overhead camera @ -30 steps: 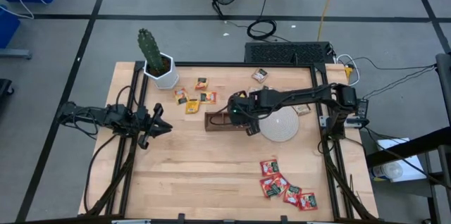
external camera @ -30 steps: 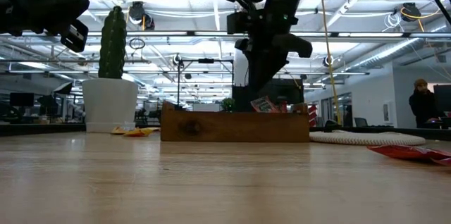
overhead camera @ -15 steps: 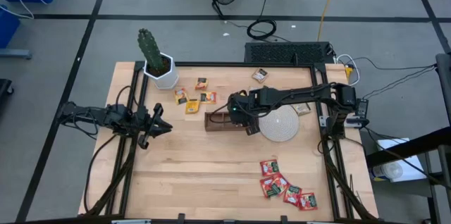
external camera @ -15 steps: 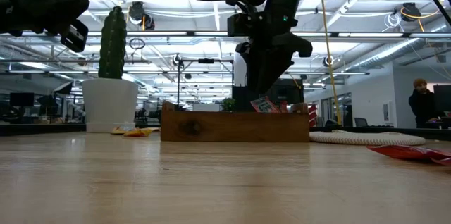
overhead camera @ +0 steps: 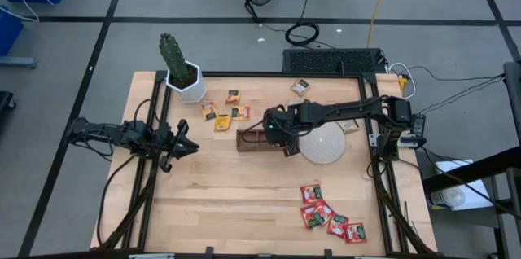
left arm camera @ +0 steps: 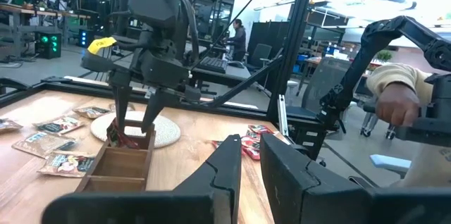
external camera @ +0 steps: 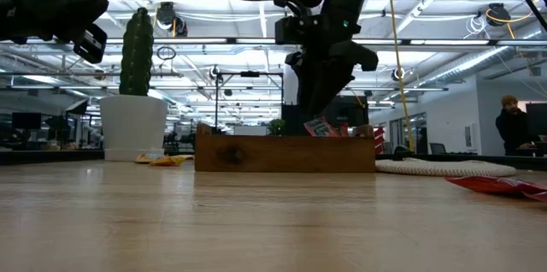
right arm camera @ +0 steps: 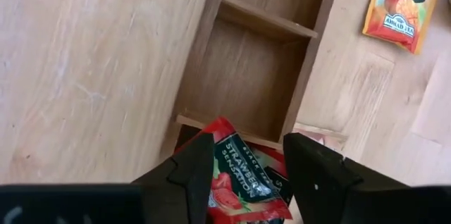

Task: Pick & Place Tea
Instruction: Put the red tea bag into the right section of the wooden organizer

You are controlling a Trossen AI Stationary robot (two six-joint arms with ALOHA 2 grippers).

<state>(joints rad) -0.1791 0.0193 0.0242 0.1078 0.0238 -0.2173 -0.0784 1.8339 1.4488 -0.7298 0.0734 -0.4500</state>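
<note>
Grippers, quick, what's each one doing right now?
Left tool: closed, empty, above the table's left side.
Right tool: open over the brown wooden tray, red tea sachet between its fingers.

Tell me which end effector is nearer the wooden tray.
Right. The right end effector hangs directly over the wooden tray, above a red tea sachet in its end compartment. The left end effector waits off to the tray's side, near the table's left edge.

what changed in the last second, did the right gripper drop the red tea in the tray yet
Very little moved. The right gripper stays over the wooden tray, fingers now parted around the red strawberry sachet, which stands in the end compartment below it; full release can't be confirmed. The left gripper waits at the table's left edge, unmoved. The yellow-orange sachets, red sachets and disc stayed put.
</note>
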